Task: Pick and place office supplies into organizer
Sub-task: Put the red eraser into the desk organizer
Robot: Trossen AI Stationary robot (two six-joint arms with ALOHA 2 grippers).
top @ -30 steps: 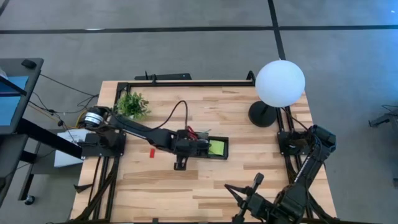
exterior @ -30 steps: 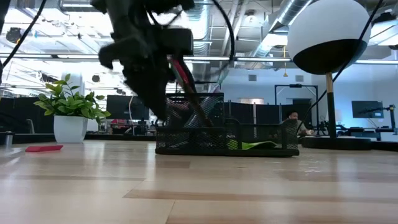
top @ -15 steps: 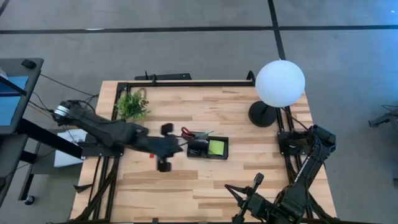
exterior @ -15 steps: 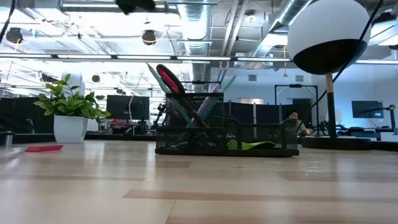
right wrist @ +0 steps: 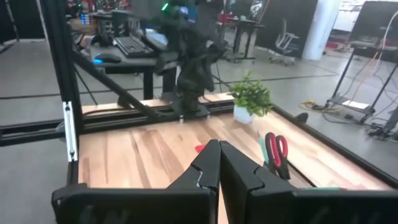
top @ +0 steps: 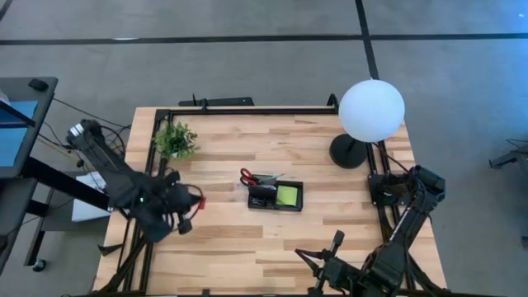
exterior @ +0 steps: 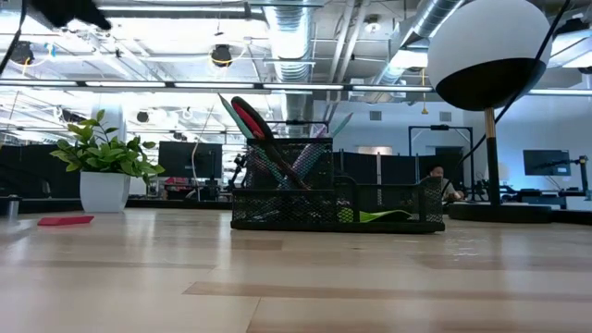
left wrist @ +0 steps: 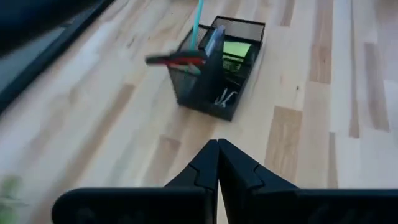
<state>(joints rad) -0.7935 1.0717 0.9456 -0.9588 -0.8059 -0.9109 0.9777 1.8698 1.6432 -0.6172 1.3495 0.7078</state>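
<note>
We are looking first at the organizer [top: 275, 195], which is sitting near the middle of the table [top: 272, 247]. In its taller pen-holder section the red-handled scissors [top: 248, 176] are standing handles-up and leaning outward, toward ten o'clock in the high view, with thin pens [exterior: 339, 123] slanting beside them; we judge they are leaning because the holder is wide and only the mesh wall is propping them. The lime-green sticky-note pad [top: 287, 195] is lying flat in the low compartment at the three o'clock end, and small clips [left wrist: 224, 98] are resting in another low compartment.

One item is lying outside: a small red block [exterior: 65, 220] on the bare wood at about nine o'clock from the organizer, near the potted plant [top: 174, 139]. We judge it is the piece left to collect.

Our left gripper [left wrist: 217, 163] is hanging at about eight o'clock from the organizer, near that block, its fingers pressed together with nothing between them. Our right gripper [right wrist: 218, 163] is parked high at the table's five o'clock edge, likewise closed and empty, out of the way. The globe lamp [top: 371, 110] is standing at the two o'clock corner.
</note>
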